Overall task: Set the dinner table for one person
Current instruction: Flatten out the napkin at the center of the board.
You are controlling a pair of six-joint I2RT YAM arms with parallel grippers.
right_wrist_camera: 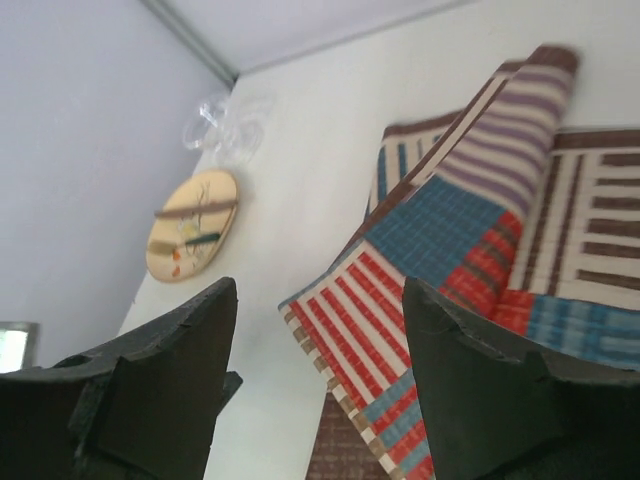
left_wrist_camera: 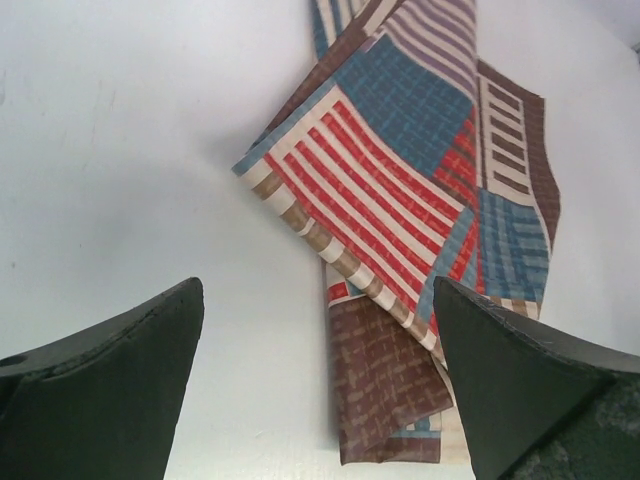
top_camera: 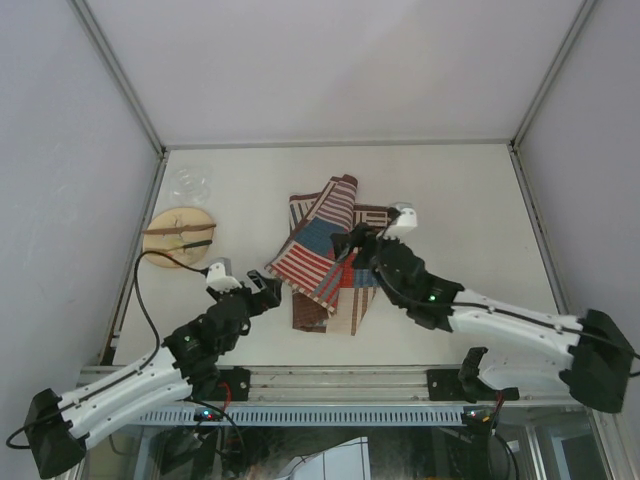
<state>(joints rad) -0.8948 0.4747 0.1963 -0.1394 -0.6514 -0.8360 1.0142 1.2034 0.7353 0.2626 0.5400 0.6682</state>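
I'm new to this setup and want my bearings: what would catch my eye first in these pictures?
The red, blue and brown striped placemat lies crumpled and folded over itself in the middle of the white table. The left arm and right arm flank it, jaws open and empty. At the far left sits a round yellowish plate with a clear glass item just beyond it.

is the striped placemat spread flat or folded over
Folded, not spread: in the top view part of the placemat is doubled over itself at an angle, and both wrist views show overlapping layers.
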